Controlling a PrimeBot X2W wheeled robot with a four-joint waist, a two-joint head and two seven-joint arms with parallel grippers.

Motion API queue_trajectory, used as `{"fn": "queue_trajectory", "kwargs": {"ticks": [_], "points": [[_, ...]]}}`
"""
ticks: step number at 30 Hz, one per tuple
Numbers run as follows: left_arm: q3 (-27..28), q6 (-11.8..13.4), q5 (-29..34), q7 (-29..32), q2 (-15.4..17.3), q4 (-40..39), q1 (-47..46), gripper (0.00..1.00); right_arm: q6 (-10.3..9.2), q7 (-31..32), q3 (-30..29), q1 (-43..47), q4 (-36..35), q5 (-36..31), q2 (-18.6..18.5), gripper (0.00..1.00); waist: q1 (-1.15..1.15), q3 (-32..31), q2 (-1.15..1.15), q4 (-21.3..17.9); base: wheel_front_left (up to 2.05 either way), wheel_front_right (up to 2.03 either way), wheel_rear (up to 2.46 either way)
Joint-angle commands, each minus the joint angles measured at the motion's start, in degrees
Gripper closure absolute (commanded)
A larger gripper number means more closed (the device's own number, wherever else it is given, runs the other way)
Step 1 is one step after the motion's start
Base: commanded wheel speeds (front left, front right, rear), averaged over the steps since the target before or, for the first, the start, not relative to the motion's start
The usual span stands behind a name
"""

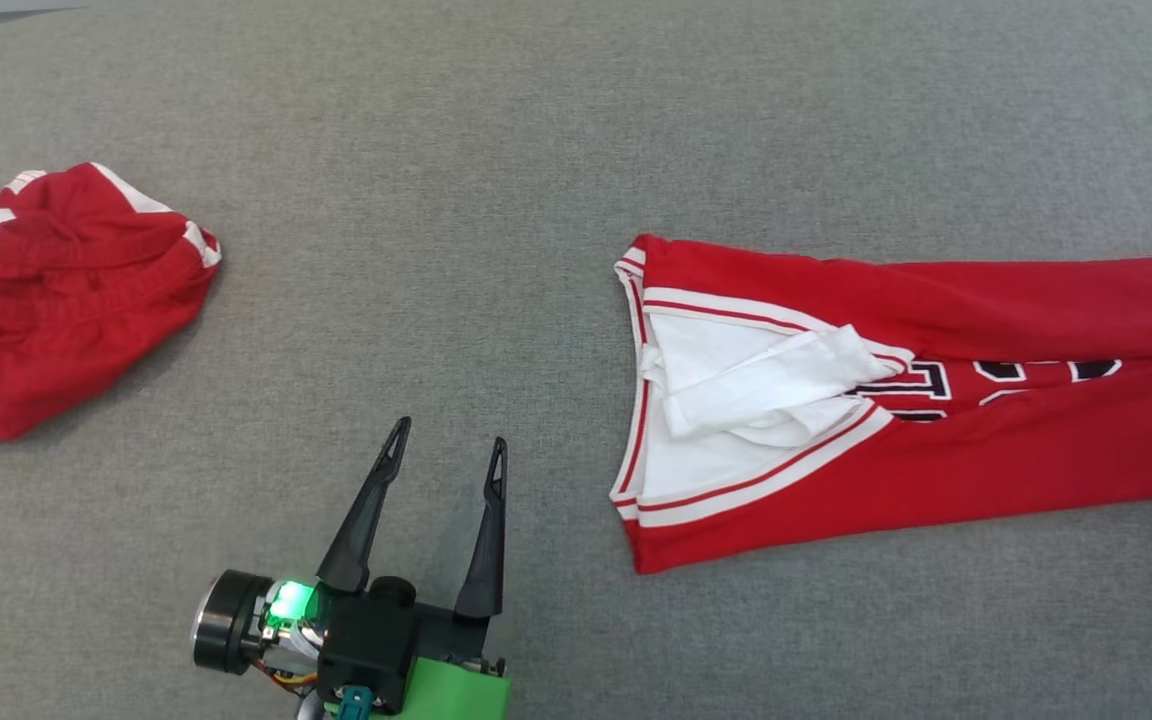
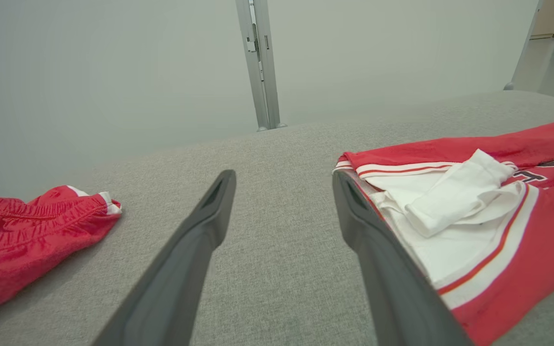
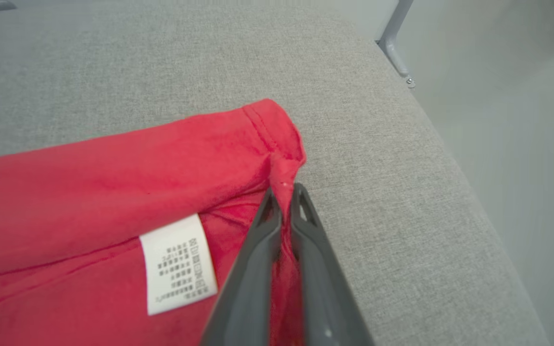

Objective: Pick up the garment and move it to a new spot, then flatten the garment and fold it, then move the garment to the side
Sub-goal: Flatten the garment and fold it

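The garment (image 1: 986, 420) is a red jersey with white trim and dark lettering, lying stretched out at the right of the grey surface, its white lining (image 1: 746, 390) turned outward at the left end. My left gripper (image 1: 448, 447) hovers open to the left of that end, empty; its fingers (image 2: 200, 226) frame bare fabric with the jersey (image 2: 498, 226) just beside the right one. My right gripper (image 3: 284, 194) is shut on a pinched red hem corner of the garment (image 3: 113, 182), close to the surface's far edge. A white care label (image 3: 178, 264) lies next to it.
A second red garment (image 1: 56, 300) with white stripes lies crumpled at the far left, seen too in the left wrist view (image 2: 27, 235). The grey padded surface (image 1: 436, 200) ends near the right gripper at an edge (image 3: 431, 134). A metal post (image 2: 258, 62) stands behind.
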Motion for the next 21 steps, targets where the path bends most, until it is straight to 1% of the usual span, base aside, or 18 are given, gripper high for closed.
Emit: {"fn": "queue_trajectory", "kwargs": {"ticks": [1, 4, 8, 11, 12, 13, 14, 17, 21], "points": [[0.2, 0.0, 0.2, -0.2, 0.5, -0.1, -1.2, 0.0, -0.17, 0.3, -0.2, -0.9, -0.8, -0.7, -0.7, 1.0, 0.0, 1.1, 0.0, -2.3, 0.0, 0.0, 0.0], [0.4, -0.1, 0.2, -0.2, 1.0, 0.2, -1.9, 0.0, -0.17, 0.3, 0.1, -1.3, -3.1, -1.4, -0.9, 1.0, 0.0, 1.0, 0.0, -3.5, 0.0, 0.0, 0.0], [0.4, 0.0, -0.1, -0.2, 1.4, 0.7, -1.7, 0.0, -0.16, 1.1, 1.1, -0.9, -7.9, -2.7, 0.8, 1.0, 0.0, -0.5, 0.0, -4.5, 0.0, 0.0, 0.0], [0.3, 0.0, -0.4, -0.2, 1.5, 1.1, -1.2, 0.0, -0.16, 2.5, 1.8, 0.5, -13.0, -3.8, 2.3, 1.0, 0.0, -2.1, 0.0, -4.4, 0.0, 0.0, 0.0], [0.1, 0.0, -0.5, -0.2, 1.4, 1.2, -1.1, 0.0, -0.16, 2.9, 1.6, 0.8, -14.7, -4.0, 3.0, 1.0, 0.0, -2.5, 0.0, -4.2, 0.0, 0.0, 0.0], [0.0, 0.2, -0.6, -0.2, 1.3, 1.3, -0.5, 0.0, -0.15, 4.4, 1.7, 2.0, -18.9, -4.5, 4.8, 1.0, 0.0, -3.5, 0.0, -3.7, 0.0, 0.0, 0.0], [0.1, 0.3, -0.7, -0.2, 1.2, 1.1, -0.2, 0.0, -0.15, 5.3, 1.6, 2.7, -21.5, -4.9, 5.9, 1.0, 0.0, -4.0, 0.0, -3.3, 0.0, 0.0, 0.0], [0.1, 0.7, -1.1, -0.2, 0.8, 1.1, 0.2, 0.0, -0.15, 7.7, 1.4, 5.0, -27.6, -5.9, 8.7, 1.0, 0.0, -5.0, 0.0, -1.8, 0.0, 0.0, 0.0], [-0.2, 0.7, -1.3, -0.2, 0.3, 1.0, 0.8, 0.0, -0.15, 10.8, 2.9, 7.8, -35.3, -6.9, 12.8, 1.0, 0.0, -5.7, 0.0, 0.9, 0.0, 0.0, 0.0]]}}
